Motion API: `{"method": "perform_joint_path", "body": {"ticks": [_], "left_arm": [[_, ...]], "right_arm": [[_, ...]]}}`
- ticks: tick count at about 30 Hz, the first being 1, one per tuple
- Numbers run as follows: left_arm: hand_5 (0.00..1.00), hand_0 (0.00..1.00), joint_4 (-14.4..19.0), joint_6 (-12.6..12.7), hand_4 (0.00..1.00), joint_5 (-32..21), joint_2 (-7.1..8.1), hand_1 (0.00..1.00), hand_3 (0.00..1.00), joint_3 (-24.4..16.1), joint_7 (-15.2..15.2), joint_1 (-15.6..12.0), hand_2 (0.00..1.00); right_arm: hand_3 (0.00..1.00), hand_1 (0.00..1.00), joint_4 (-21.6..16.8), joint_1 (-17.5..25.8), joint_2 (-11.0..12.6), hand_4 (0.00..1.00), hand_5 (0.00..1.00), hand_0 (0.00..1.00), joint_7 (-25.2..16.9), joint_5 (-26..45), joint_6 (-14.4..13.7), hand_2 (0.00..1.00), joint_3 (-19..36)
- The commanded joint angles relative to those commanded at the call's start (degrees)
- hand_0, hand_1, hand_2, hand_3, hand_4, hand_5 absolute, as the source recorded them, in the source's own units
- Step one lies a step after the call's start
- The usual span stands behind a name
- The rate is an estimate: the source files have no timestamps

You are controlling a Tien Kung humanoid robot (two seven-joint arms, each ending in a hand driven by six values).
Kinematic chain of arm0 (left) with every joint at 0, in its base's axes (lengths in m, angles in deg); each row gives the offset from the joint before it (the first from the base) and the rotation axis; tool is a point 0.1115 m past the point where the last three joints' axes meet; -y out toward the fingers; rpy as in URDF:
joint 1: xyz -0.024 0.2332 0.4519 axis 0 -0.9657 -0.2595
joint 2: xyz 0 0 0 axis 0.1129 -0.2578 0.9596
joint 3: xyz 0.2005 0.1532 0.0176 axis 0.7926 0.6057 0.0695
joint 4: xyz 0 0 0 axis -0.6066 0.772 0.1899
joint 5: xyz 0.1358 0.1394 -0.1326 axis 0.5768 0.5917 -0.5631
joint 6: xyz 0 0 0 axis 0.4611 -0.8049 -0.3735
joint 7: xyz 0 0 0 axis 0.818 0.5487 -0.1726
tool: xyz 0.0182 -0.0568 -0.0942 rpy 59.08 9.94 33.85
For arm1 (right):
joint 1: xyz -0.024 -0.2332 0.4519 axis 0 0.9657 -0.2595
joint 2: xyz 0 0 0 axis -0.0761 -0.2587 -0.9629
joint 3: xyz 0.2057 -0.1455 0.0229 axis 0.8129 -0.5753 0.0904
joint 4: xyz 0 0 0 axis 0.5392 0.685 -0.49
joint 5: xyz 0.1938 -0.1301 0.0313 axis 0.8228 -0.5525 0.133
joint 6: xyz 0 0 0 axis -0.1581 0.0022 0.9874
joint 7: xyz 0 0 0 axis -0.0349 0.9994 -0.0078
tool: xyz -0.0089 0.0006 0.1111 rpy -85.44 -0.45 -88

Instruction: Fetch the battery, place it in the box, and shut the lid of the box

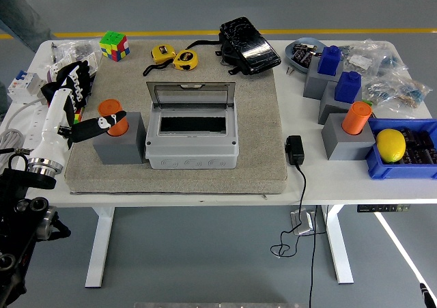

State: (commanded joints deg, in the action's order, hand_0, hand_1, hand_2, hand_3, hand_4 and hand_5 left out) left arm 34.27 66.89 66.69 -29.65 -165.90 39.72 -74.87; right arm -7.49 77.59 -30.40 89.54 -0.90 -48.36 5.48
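The battery is an orange cylinder standing upright in a grey block holder on the left of the mat. My left hand is just left of it, fingers spread and raised. The thumb lies across the cylinder's front without closing around it. The grey box sits mid-mat to the right of the holder. Its clear lid stands open at the back, and the inside looks dark and empty. Only the tip of my right hand is in view, at the bottom right corner.
The tan mat covers the table's middle. Along its back part lie a Rubik's cube, yellow tape measures and a black pouch. On the right are blue blocks, another orange cylinder, a lemon in a blue bin, and a power adapter.
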Motion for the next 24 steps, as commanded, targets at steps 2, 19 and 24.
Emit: {"method": "perform_joint_path", "body": {"ticks": [2, 19, 24], "left_arm": [[0.45, 0.978, -1.04, -0.71, 0.998, -1.51, -0.19, 0.998, 0.986, 0.57, -0.28, 0.24, 0.998], [0.487, 0.963, -7.96, 0.32, 0.998, -5.76, -1.04, 0.988, 0.945, 1.63, -2.88, 3.88, 0.968], [0.487, 0.963, -9.7, 0.3, 0.998, -5.38, -1.25, 0.988, 0.945, 1.67, -2.79, 5.17, 0.968]], "right_arm": [[0.793, 0.796, 0.0, 0.03, -0.03, 0.998, 0.998, 0.818, 0.03, -0.09, 0.03, 0.766, 0.11], [0.793, 0.796, 0.0, -0.04, -0.12, 0.998, 0.998, 0.818, -0.05, -0.06, -0.08, 0.766, 0.42], [0.793, 0.796, 0.0, -0.05, -0.2, 0.998, 0.998, 0.818, -0.04, -0.01, -0.05, 0.766, 0.3]]}}
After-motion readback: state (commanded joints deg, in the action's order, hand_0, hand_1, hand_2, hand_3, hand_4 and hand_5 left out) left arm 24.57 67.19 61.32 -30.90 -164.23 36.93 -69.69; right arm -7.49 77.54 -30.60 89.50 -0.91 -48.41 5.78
